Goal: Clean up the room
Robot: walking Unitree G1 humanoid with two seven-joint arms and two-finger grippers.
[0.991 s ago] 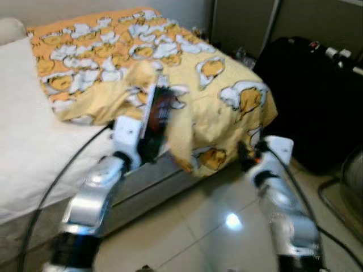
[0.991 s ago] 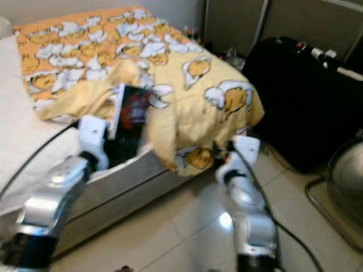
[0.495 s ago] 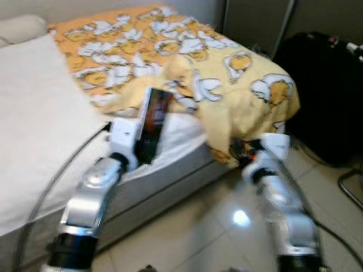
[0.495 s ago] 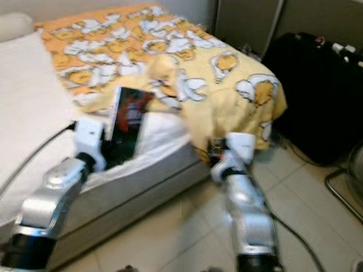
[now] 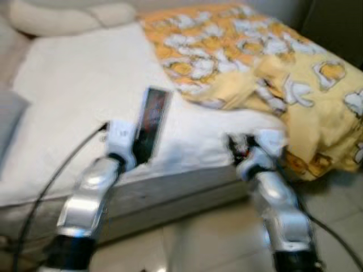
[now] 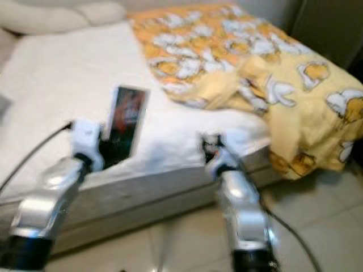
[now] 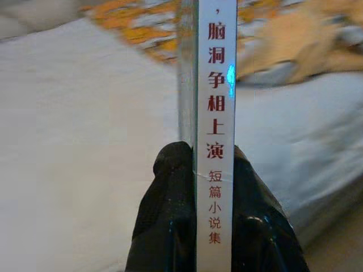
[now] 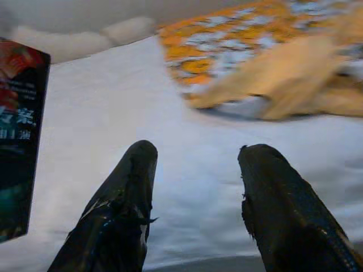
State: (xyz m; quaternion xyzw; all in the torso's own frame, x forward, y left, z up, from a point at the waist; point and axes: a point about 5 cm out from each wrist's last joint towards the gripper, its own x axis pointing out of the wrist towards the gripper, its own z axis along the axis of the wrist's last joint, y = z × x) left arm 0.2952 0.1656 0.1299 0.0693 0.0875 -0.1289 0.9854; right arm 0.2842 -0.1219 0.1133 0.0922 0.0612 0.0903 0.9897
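Upright between the two black fingers point(image 7: 164, 209) of the left gripper point(image 7: 212, 209) stands a thin book point(image 5: 151, 127), clamped at its lower end, its white spine with red characters facing the wrist camera. Book and gripper are held above the near edge of the bed's white sheet point(image 5: 74, 96). Beside them, the right gripper point(image 8: 195, 198) hangs with fingers spread apart and nothing between them, also over the sheet's near edge. Farther right, a rumpled yellow-and-orange patterned blanket point(image 5: 272, 68) drapes over the bed's corner. Pale pillows point(image 5: 68, 14) lie at the head.
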